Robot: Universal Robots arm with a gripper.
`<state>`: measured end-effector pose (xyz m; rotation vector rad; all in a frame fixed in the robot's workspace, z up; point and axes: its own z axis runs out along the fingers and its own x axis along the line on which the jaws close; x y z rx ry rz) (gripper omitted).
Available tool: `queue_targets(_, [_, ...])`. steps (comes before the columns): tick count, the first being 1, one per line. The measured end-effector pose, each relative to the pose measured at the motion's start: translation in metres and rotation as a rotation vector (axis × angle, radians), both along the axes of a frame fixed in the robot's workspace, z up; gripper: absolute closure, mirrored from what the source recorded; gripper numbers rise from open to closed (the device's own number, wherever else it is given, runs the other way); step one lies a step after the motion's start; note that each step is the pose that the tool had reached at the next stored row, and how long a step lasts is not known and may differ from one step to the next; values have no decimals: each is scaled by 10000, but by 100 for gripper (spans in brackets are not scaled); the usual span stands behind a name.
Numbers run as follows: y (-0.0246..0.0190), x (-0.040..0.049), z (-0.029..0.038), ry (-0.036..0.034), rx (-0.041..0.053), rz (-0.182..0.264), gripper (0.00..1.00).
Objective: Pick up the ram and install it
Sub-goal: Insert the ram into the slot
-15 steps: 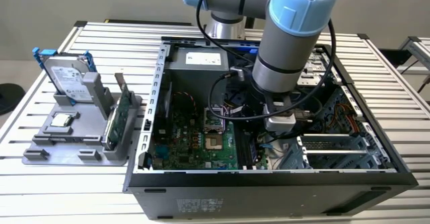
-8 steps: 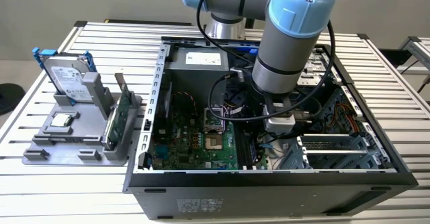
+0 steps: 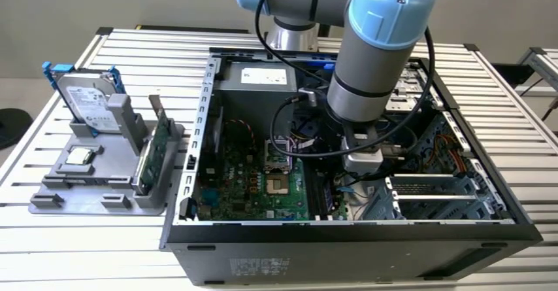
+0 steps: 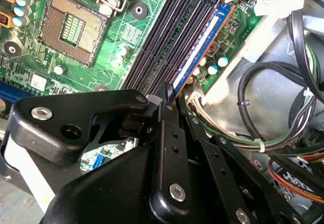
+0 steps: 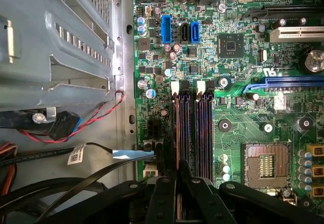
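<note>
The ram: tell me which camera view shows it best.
The second wrist view: the ram stands edge-up in a slot beside the empty black memory slots, its blue-labelled side plain, with the gripper at its near end. The first wrist view gives a thin top edge. In the exterior view it sits under the arm, hard to make out.

A table (image 3: pixel 78 252) with a top of pale ribbed metal slats running side to side takes up most of the exterior view. Behind it stands a plain, light grey wall (image 3: pixel 131 0). At the exterior view's left edge, a strip of pale floor (image 3: pixel 13 91) shows beside the table, with a dark round object (image 3: pixel 10 126) resting on it. At the exterior view's right edge, part of a second slatted metal table (image 3: pixel 542 65) stands just beside the first. The light is even and soft.
</note>
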<state>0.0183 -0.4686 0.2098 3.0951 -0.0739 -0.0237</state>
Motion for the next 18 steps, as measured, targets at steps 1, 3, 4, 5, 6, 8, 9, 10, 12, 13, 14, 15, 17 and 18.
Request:
queue_targets(1, [0, 0, -1, -1, 0, 1, 0])
queue_targets(3, [0, 0, -1, 3, -3, 0, 0])
queue_targets(4, [0, -1, -2, 4, -3, 0, 0])
queue_targets(5, [-1, -1, -1, 3, -5, -1, 0])
queue_targets(6, [-1, -1, -2, 2, -5, -1, 0])
queue_targets(8, [-1, -1, -3, 1, -7, -1, 0])
queue_targets(9, [-1, 0, -3, 1, -6, 0, 0])
queue_targets(10, [-1, 0, -4, 1, -5, 0, 0])
queue_targets(12, [0, 1, 21, -6, -1, 2, 0])
queue_targets(13, [0, 2, 57, -2, -4, 3, 0])
queue_targets(14, [-1, 1, 99, 0, -4, 3, 0])
queue_targets(15, [-1, 1, 147, 1, -3, 2, 0])
queue_targets(17, [-1, 0, 224, 1, -2, 0, 0])
queue_targets(18, [-1, 0, 271, 1, -4, 0, 0])
